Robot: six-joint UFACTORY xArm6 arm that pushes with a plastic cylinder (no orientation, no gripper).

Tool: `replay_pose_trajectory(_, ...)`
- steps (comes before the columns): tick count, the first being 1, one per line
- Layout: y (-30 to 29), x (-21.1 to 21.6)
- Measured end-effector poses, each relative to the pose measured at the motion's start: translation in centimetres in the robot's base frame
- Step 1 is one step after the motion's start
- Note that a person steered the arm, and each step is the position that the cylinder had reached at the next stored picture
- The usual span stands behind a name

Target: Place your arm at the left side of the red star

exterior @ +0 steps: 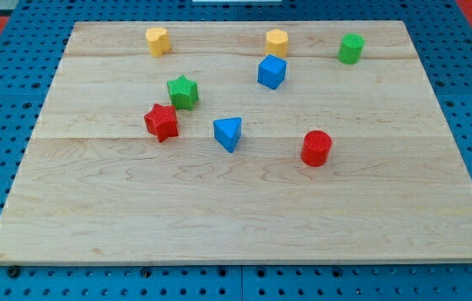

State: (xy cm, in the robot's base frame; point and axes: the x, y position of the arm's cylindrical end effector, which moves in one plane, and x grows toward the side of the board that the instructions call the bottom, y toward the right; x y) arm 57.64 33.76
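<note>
The red star [161, 122] lies on the wooden board [244, 217], left of the middle. A green star [183, 92] sits just above and to the right of it, close but apart. A blue triangle [228, 133] lies to its right. My tip and the rod do not show anywhere in the camera view.
A yellow heart-like block [158, 40] and a yellow hexagon [277, 41] sit near the board's top edge. A blue cube [272, 72] is below the hexagon. A green cylinder [351, 48] is at the top right. A red cylinder [316, 148] is right of the middle.
</note>
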Motion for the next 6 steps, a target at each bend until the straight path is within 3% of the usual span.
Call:
replay_pose_trajectory(1,-0.9,-8.2)
replay_pose_trajectory(2,-8.2,-10.3)
replay_pose_trajectory(3,-11.0,-2.6)
replay_pose_trajectory(4,-20.6,2.5)
replay_pose_trajectory(5,-35.3,2.6)
replay_pose_trajectory(6,-46.6,-1.0)
